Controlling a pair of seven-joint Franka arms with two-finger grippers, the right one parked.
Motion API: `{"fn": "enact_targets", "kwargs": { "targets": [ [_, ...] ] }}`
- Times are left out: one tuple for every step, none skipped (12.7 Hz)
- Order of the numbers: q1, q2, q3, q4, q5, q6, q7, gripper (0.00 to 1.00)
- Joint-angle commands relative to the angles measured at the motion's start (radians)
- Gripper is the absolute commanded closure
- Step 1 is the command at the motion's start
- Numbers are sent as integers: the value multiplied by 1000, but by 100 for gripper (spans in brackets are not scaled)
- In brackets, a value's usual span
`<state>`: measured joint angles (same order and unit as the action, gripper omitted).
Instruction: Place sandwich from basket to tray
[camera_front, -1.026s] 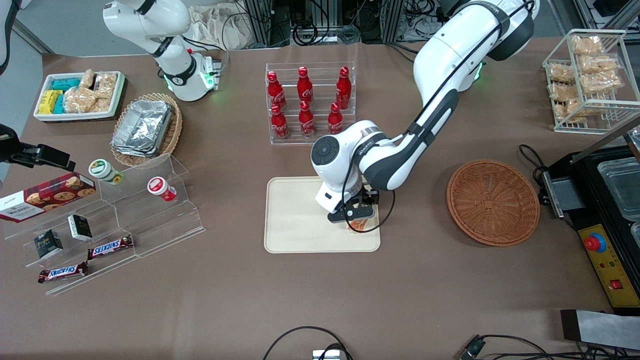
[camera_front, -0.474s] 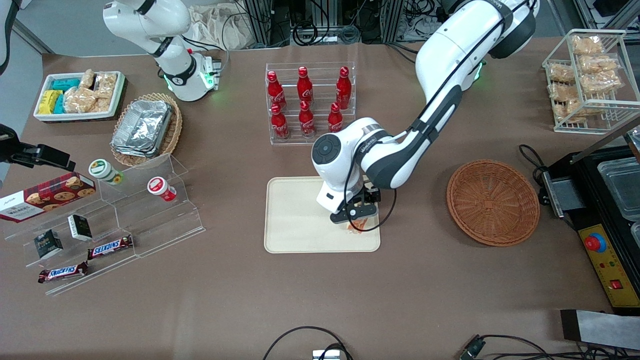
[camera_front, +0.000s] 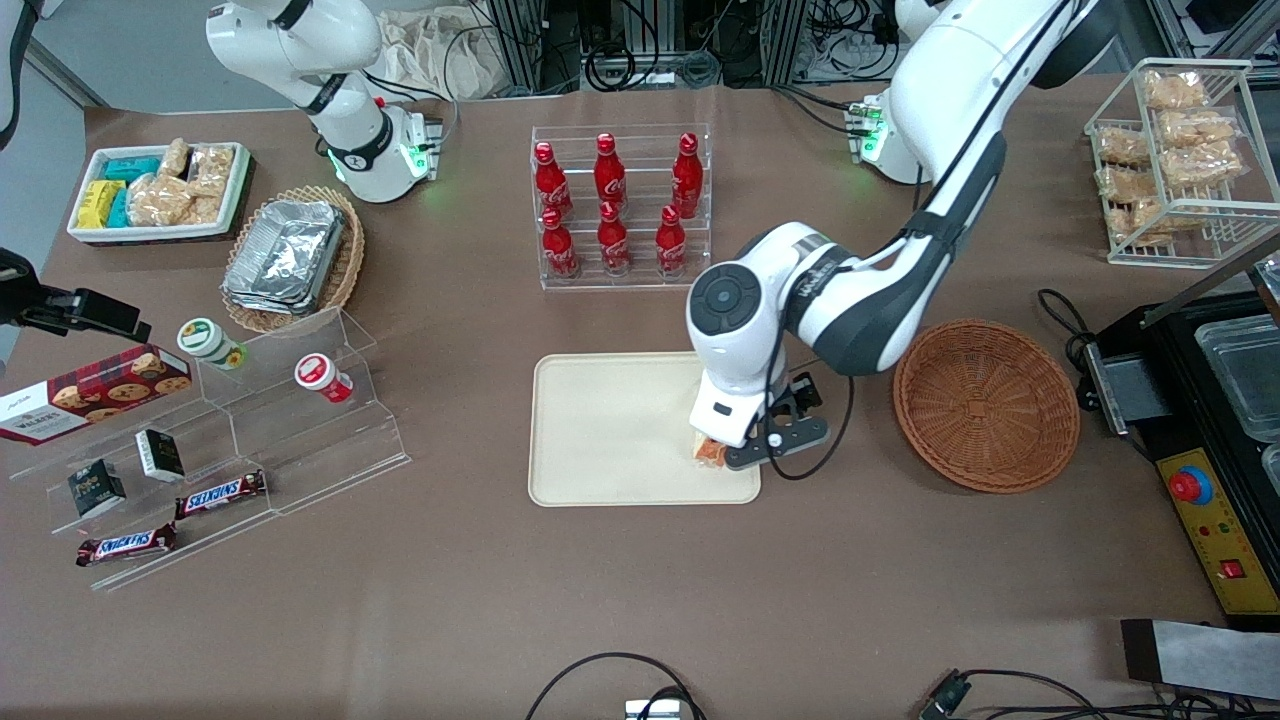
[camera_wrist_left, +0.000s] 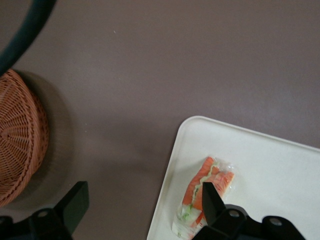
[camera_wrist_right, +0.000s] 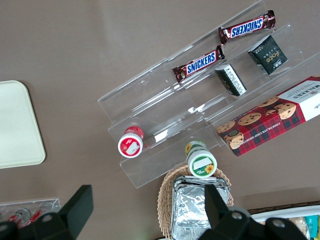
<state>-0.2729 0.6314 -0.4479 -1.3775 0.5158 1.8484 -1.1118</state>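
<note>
Across the brown worktop (camera_front: 640, 590), we are hovering our end effector (camera_wrist_left: 142, 207), fingers wide, over the wrapped triangular sandwich (camera_wrist_left: 202, 197) lying released on the cream rectangular tray (camera_front: 600, 430), so retreating comes next.

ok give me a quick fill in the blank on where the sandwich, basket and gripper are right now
1. The sandwich lies on the ____.
2. The reddish-brown wicker basket holds ____.
3. The gripper hangs over the tray's edge nearest the basket, jaws ____.
4. The rack farther from the front camera than the tray holds six red ____.

Missing words: tray; nothing; open; bottles
</note>
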Motion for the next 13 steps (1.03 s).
{"fn": "enact_targets", "kwargs": {
  "targets": [
    [41, -32, -3, 12, -40, -43, 48, 0],
    [52, -42, -3, 26, -55, -61, 82, 0],
    [73, -47, -3, 49, -75, -75, 110, 0],
    [92, -50, -3, 69, -88, -102, 133, 0],
    [107, -52, -3, 95, -91, -132, 162, 0],
    [132, -55, -3, 118, -114, -158, 202, 0],
    [153, -62, -3, 132, -131, -173, 237, 0],
    [178, -70, -3, 141, -152, -182, 268, 0],
    [208, -84, -3, 141, -176, -187, 299, 0],
    [225, -96, -3, 140, -180, -199, 337, 0],
    [245, -108, -2, 140, -198, -213, 377, 0],
    [254, -131, 2, 130, -219, -218, 424, 0],
    [262, -160, 27, 115, -246, -218, 470, 0]
  ]
}}
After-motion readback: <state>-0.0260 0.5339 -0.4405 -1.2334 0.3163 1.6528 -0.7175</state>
